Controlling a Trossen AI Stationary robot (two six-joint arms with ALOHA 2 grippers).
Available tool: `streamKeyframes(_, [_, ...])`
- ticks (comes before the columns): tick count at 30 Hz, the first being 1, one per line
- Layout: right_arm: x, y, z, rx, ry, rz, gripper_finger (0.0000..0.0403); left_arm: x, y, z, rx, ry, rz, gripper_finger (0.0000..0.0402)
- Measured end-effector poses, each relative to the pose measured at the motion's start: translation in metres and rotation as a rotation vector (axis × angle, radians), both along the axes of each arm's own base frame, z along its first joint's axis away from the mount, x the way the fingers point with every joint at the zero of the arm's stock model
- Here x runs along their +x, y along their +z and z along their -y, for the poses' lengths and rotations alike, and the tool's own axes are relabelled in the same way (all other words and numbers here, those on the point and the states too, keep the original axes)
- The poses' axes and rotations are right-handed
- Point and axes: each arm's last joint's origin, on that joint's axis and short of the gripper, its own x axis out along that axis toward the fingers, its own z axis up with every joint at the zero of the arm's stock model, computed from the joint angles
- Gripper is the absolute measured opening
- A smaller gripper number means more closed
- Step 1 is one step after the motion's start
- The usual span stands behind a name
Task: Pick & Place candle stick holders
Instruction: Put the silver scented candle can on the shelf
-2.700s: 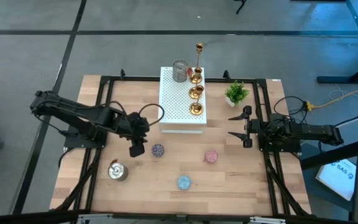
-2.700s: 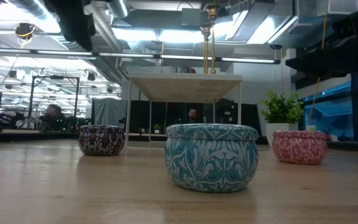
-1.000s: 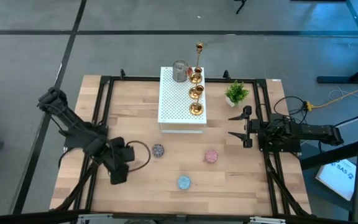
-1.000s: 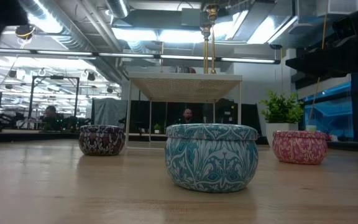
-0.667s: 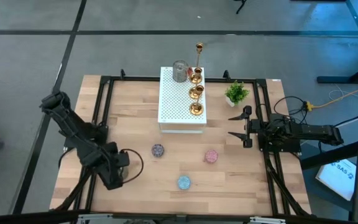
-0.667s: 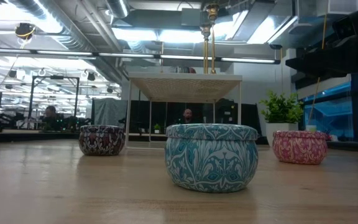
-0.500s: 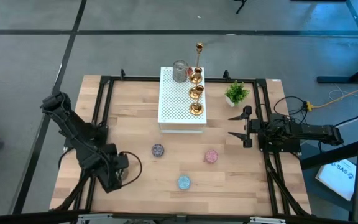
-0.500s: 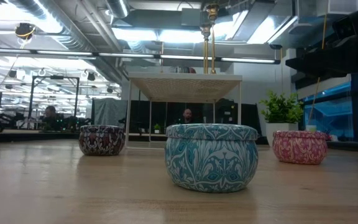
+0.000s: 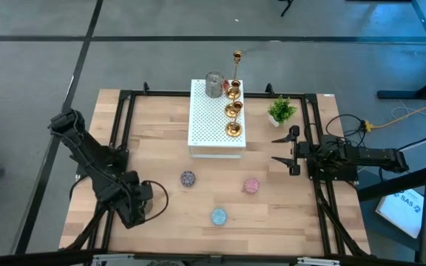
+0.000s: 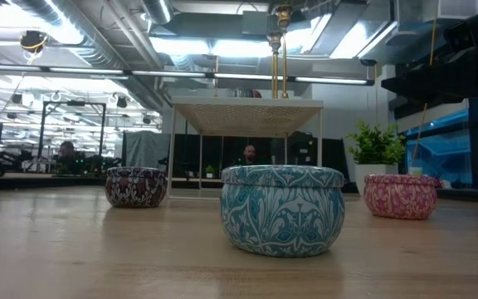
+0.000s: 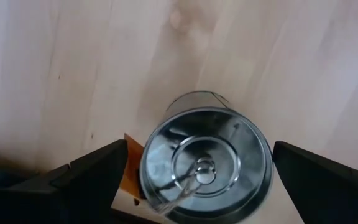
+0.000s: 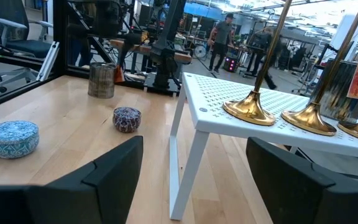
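Hiding the silver cup (image 11: 205,163) from above, the left gripper (image 9: 134,210) straddles it, fingers spread, untouching.

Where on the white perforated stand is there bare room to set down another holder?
The white perforated stand is bare on its left half, below the silvery cylindrical cup. Its right edge is crowded with a row of shiny gold candle holders.
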Motion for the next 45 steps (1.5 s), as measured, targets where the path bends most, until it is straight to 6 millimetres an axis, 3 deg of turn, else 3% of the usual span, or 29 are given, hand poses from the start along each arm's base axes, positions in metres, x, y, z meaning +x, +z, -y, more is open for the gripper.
streamKeyframes(12, [0.000,0.000,0.000,0.000,0.000,0.000,0.0291,-0.013,-0.011,-0.014,-0.095,0.026,0.049,0.0400])
streamKeyframes(22, [0.000,0.000,0.000,0.000,0.000,0.000,0.0291,-0.027,-0.037,-0.030,-0.194,0.033,0.093,0.0400])
streamKeyframes(32, [0.000,0.000,0.000,0.000,0.000,0.000,0.0291,-0.033,-0.056,-0.039,-0.169,0.035,0.079,0.0400])
streamKeyframes(45, [0.000,0.000,0.000,0.000,0.000,0.000,0.0291,-0.032,-0.056,-0.040,-0.120,0.051,0.142,0.0400])
